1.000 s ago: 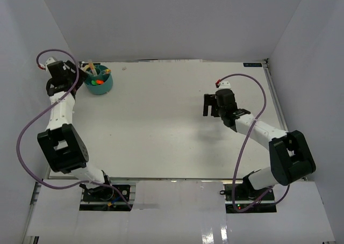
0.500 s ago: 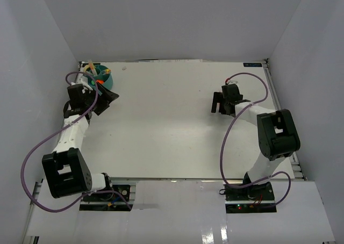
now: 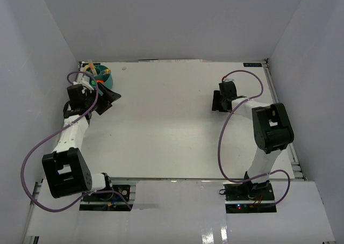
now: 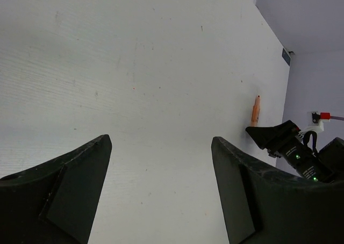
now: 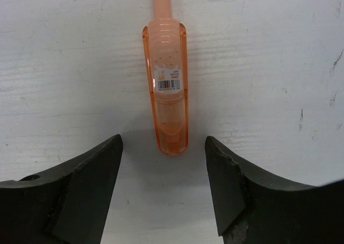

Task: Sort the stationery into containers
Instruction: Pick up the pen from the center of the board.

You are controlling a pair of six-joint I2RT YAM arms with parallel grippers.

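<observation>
From where I stood, the sorting looked nearly finished. The round teal plastic organiser with inner dividers sat in the far left corner of the white surface. It already held several items, among them a thin pale pencil standing up out of it and something orange I could not make out. I could spot only one item left outside it: a translucent orange plastic pen with a barcode sticker, lying flat on the right side, well apart from the organiser.

The right tool was spread wide and gripping nothing. It sat low over the pen, whose near end lay just between the fingertips, touching neither as far as I could tell. By my reckoning, what was left was to grasp the pen, carry it across and drop it in.

The left tool was also wide apart and empty, just beside the organiser and facing out across the surface. Nothing lay around the pen to hinder a grasp. My one worry was that the left arm, parked so near the organiser, could crowd the delivery, along with the loose purple cable looping off it.
</observation>
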